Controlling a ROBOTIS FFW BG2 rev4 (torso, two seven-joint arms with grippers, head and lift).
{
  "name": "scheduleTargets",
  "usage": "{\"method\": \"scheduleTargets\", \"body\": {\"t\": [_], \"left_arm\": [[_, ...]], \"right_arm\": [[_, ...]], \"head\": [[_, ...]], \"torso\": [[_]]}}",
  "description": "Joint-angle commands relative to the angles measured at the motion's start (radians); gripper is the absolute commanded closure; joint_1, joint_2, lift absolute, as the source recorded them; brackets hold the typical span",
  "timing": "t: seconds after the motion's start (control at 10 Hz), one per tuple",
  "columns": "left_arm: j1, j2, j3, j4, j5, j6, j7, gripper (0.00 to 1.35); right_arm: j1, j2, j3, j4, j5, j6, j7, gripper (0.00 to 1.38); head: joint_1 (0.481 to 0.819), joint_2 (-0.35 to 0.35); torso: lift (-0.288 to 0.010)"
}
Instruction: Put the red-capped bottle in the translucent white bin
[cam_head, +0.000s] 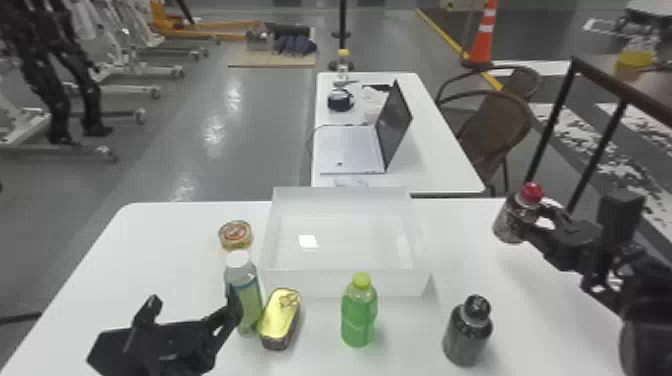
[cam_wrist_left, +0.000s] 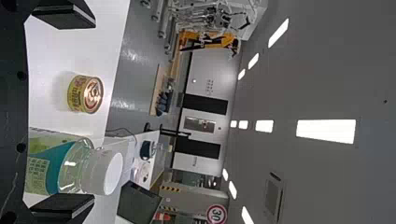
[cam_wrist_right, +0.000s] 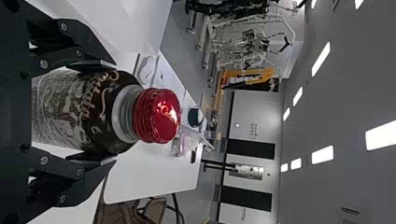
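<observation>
My right gripper is at the table's right side, shut on the red-capped bottle, which leans slightly and appears lifted off the table. In the right wrist view the right gripper has a finger against each side of the dark bottle, below its red cap. The translucent white bin stands mid-table, left of that bottle, with nothing inside. My left gripper is parked open at the front left, near a white-capped bottle; in its wrist view the left gripper has spread fingers.
Before the bin stand a green bottle and, farther right, a black-capped dark bottle. A yellow tin lies beside the white-capped bottle, and a round can is left of the bin. Behind is a table with a laptop.
</observation>
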Motion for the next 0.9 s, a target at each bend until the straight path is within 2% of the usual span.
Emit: {"method": "scheduleTargets", "body": {"t": [0.0, 0.3, 0.5, 0.8], "left_arm": [[0.000, 0.002, 0.000, 0.000, 0.002, 0.002, 0.000, 0.00], [-0.002, 0.009, -0.005, 0.000, 0.007, 0.010, 0.000, 0.00], [-0.005, 0.012, -0.009, -0.002, 0.007, 0.016, 0.000, 0.00], [-0.005, 0.012, -0.009, 0.000, 0.007, 0.024, 0.000, 0.00]], "right_arm": [[0.017, -0.004, 0.017, -0.088, -0.060, 0.061, -0.023, 1.29], [0.009, -0.002, 0.108, -0.204, -0.168, 0.173, -0.114, 1.29], [-0.035, -0.002, 0.168, -0.197, -0.211, 0.182, -0.132, 1.29], [-0.107, 0.027, 0.280, -0.129, -0.274, 0.181, -0.173, 1.29]], "head": [[0.549, 0.000], [0.549, 0.000], [0.549, 0.000], [0.549, 0.000]], "torso": [[-0.100], [-0.100], [-0.100], [-0.100]]}}
